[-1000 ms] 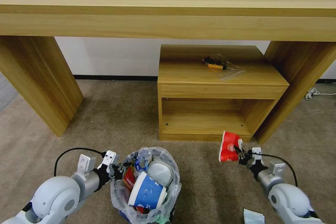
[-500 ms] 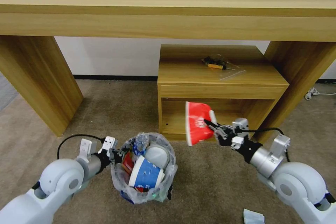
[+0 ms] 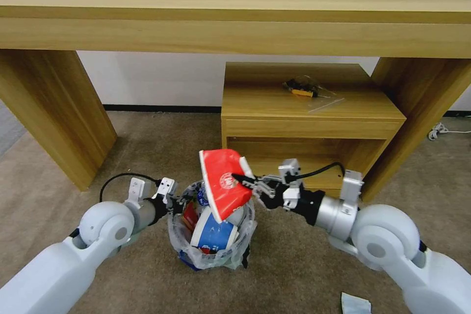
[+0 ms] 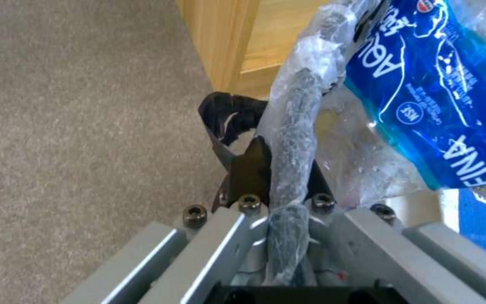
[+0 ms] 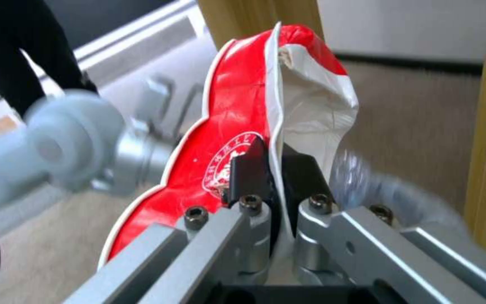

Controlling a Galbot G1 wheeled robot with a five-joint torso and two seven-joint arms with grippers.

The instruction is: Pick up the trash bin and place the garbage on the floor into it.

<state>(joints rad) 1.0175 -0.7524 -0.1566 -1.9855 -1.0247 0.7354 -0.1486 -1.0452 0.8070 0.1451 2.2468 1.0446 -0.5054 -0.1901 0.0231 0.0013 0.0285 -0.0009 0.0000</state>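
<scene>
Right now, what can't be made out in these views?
- Bin contents: head view, the red carton held by the right gripper covers part of the opening.
- Bin base and floor beneath: left wrist view, the bag rim in the left gripper blocks it.
- Pale scrap: head view, cut by the bottom edge.
- Left arm: right wrist view, blurred.

Reds, blues and pale wood over a beige-brown floor

The carton (image 3: 223,189) was bright red with a white edge, a white round emblem and a white inside; the black fingers (image 5: 247,169) of the right gripper (image 3: 244,182) stood out against it. The trash bin (image 3: 212,243) wore a crinkled clear liner, and in it sat a blue-and-white paper cup (image 3: 212,236) and a blue bottle label (image 4: 434,93) with white lettering. The arms were pale grey, the desk (image 3: 235,14) and shelf unit (image 3: 306,108) honey-coloured wood grain, the floor (image 3: 162,157) beige-brown.
</scene>
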